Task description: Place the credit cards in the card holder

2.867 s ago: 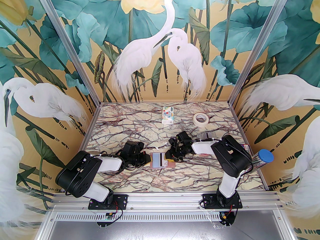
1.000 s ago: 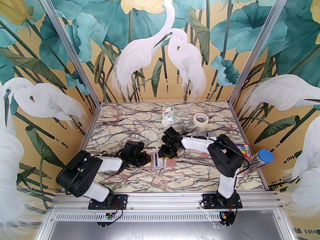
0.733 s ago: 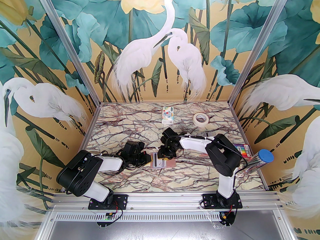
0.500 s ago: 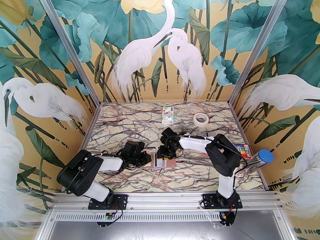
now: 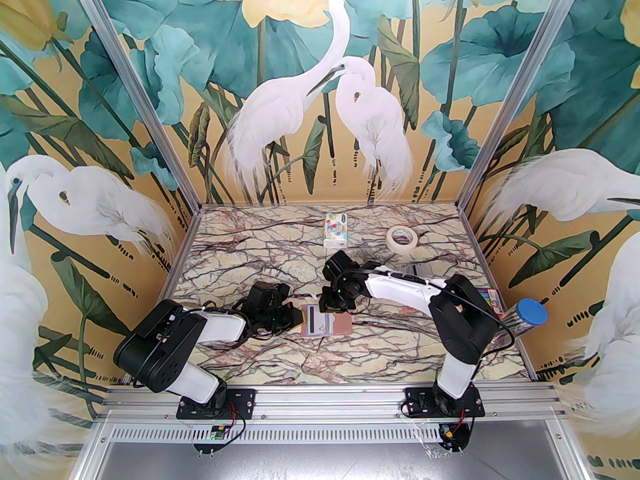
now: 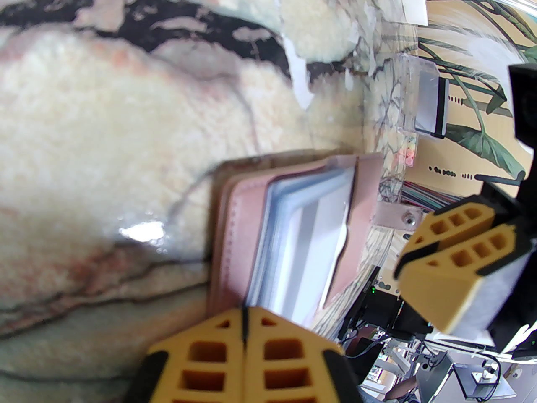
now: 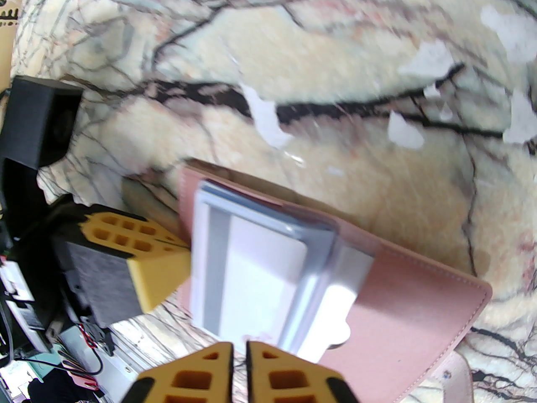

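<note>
1. On the cream marble-patterned table [image 5: 240,268] with dark red veins, a flat dusty-pink leather-like card holder [image 5: 342,326] lies open near the front middle. Its pale blue sleeves face up, and a strap with a small round snap trails off its right cover.
2. The left gripper [image 5: 296,319], black with yellow ribbed fingers, sits low just left of the card holder, its tips touching the left edge. The fingers are pressed together with only a hairline seam between them. Whether they pinch a thin edge of the cover cannot be told.
3. A pale whitish plastic credit card [image 7: 260,279] with a grey stripe along one side lies flat on the left half of the card holder, among the blue sleeves. How far it sits inside a pocket cannot be told.
4. The right gripper [image 5: 328,312] hangs just above the far edge of the card holder, pointing down. Its fingers are drawn almost together, leaving a narrow slit, and they hold nothing.
5. Well right of the card holder, by the right wall, lie a clear tube with a round blue cap [image 5: 530,313] and a multicoloured striped pack [image 5: 486,299].
6. A clear plastic box [image 6: 413,99] stands right of and beyond the card holder.
7. Farther back to the right lies a cream roll of masking tape [image 5: 401,238]. Straight beyond the card holder, farthest of all, is a white patterned tissue pack [image 5: 335,229].
</note>
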`<state>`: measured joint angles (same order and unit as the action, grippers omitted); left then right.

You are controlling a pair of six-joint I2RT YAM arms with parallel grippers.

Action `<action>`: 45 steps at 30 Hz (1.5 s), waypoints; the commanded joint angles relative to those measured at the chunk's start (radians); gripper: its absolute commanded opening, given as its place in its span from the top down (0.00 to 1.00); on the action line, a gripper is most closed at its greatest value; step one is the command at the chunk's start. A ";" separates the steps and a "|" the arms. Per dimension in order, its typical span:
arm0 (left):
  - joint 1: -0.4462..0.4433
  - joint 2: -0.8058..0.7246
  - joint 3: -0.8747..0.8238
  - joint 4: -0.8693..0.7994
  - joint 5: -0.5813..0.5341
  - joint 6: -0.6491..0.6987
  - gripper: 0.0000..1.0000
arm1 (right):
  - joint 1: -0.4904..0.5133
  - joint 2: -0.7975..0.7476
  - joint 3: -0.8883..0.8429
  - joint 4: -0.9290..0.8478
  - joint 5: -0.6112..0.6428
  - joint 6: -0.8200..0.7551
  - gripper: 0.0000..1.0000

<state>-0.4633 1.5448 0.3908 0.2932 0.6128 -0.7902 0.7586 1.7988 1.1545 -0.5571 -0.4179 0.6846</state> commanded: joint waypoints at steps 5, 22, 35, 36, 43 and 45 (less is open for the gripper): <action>-0.013 0.044 -0.035 -0.132 -0.105 0.019 0.96 | 0.001 0.048 -0.012 0.019 0.002 -0.005 0.95; -0.014 0.054 -0.029 -0.134 -0.106 0.021 0.97 | 0.001 0.097 -0.058 0.044 0.001 0.000 0.98; -0.013 0.000 -0.024 -0.154 -0.109 0.003 0.91 | 0.003 0.125 -0.096 0.082 -0.001 0.006 0.99; -0.013 -0.014 -0.021 -0.166 -0.111 0.001 0.89 | 0.002 0.123 -0.096 0.084 -0.003 0.006 0.99; -0.013 -0.180 0.003 -0.298 -0.168 -0.004 0.72 | 0.004 0.126 -0.105 0.091 -0.004 0.006 0.99; -0.012 -0.229 0.017 -0.329 -0.186 -0.009 0.66 | 0.002 0.128 -0.106 0.094 -0.004 0.005 0.99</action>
<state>-0.4736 1.3705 0.3927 0.0830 0.4965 -0.7990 0.7506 1.8755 1.0874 -0.4770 -0.4427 0.6846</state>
